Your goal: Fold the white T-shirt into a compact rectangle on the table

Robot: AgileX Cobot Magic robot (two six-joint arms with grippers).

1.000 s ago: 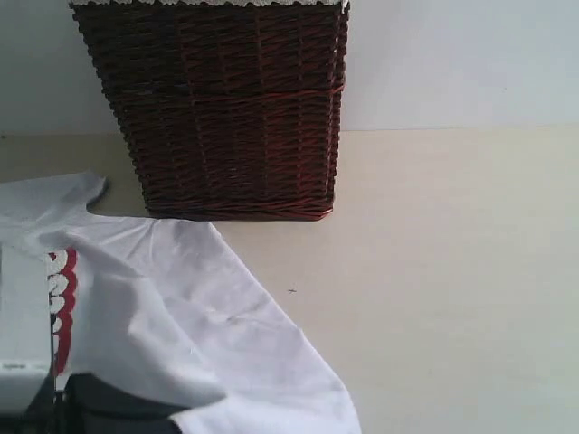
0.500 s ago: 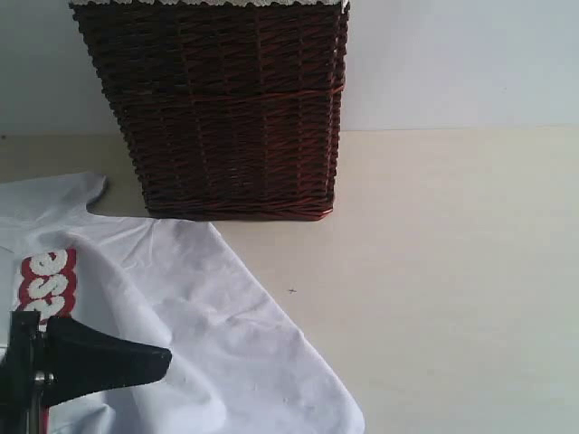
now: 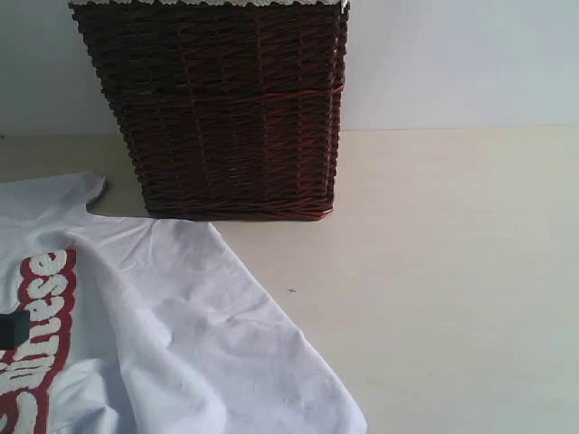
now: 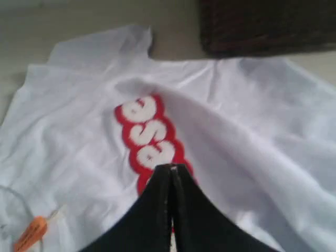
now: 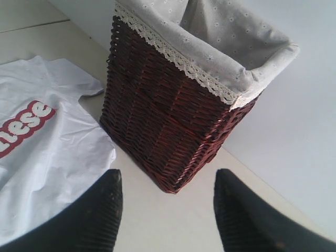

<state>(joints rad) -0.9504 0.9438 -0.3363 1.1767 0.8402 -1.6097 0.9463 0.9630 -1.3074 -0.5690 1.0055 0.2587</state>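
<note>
i see soft matt cotton white t-shirt [image 3: 181, 316], rough woven wicker basket [image 3: 226, 108] with cloth liner [image 5: 220, 37], smooth matt desk [image 3: 452, 271].

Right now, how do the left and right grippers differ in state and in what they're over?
The left gripper has its jaws closed together; the right gripper has its jaws wide apart. The left gripper is over the white T-shirt, at its red lettering; the right gripper is over bare table beside the wicker basket. Shared: both have dark fingers, and neither visibly holds anything.
</note>
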